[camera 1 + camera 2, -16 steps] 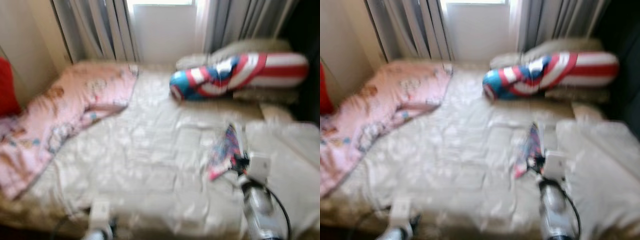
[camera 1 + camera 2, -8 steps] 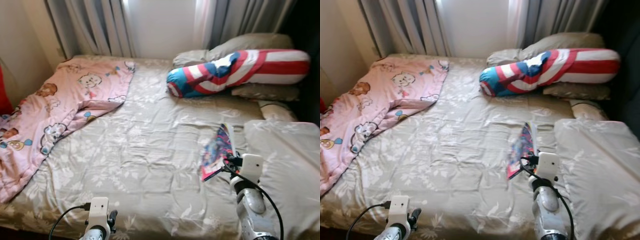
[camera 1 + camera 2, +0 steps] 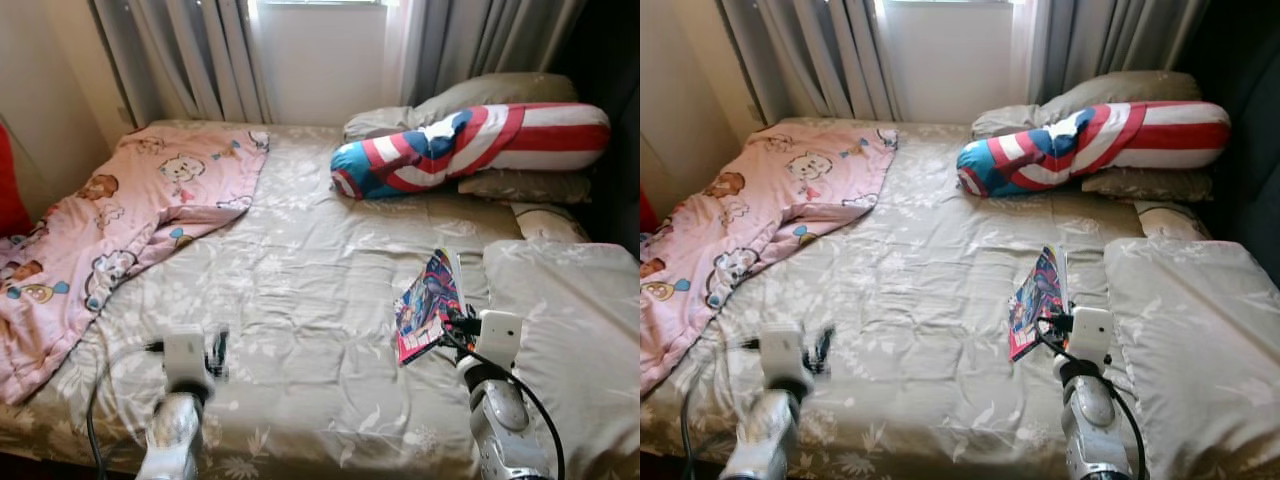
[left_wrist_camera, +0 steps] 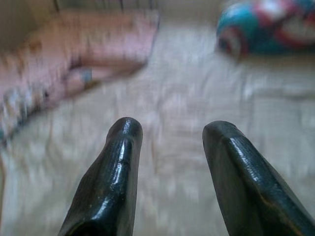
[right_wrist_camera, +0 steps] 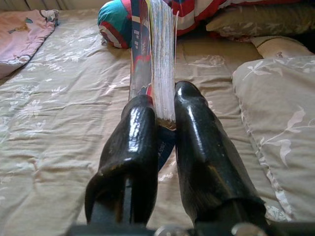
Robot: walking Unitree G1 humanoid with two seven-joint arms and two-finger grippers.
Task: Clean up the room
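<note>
Right wrist view: right end effector [image 5: 165,115] is gripping a comic book [image 5: 152,54] above the bed [image 3: 300,270]; left end effector [image 4: 170,130] is hovering open over the bed

Left hand [image 3: 213,352] — motion-blurred.

Your right claw [image 5: 165,115] has glossy black fingers [image 5: 133,147], smooth as hard plastic, pressed on a comic book [image 5: 152,54] with a shiny printed cover and matt paper page edges. Beneath it the bed cover [image 3: 300,290] is soft, creased cloth with a faint sheen. Ahead of your left claw [image 4: 170,130], equally glossy, lies a matt pink blanket [image 3: 120,220].
</note>
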